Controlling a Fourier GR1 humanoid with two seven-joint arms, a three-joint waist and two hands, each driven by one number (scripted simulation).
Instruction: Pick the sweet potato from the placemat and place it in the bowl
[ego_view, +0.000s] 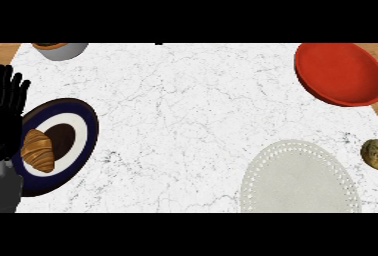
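**Left robot hand resting open at the edge; a lump beside the placemat**

My left robot hand (10, 120) shows at the left edge of the head view, fingers straight, spread apart and pointing up the picture, holding nothing. It overlaps the left rim of a dark blue plate (90, 125), and a croissant (38, 150) lies on that plate with its long axis running roughly up and down the view. My right robot hand is not in the view.

The red bowl (336, 75) sits at the upper right of the white marble table (177, 115), partly cut by the right edge. The pale oval placemat (299, 180) lies at the lower right, well apart from the bowl, with its lower end cut off by the picture's bottom.

The only thing that could be the sweet potato is a brown-olive lump (370, 154) at the right edge, just beside the placemat's upper right and below the bowl. Most of it is cut off, so I cannot tell what it is, which way it points or how its long axis runs.

A grey bowl (65, 50) sits at the top left corner.
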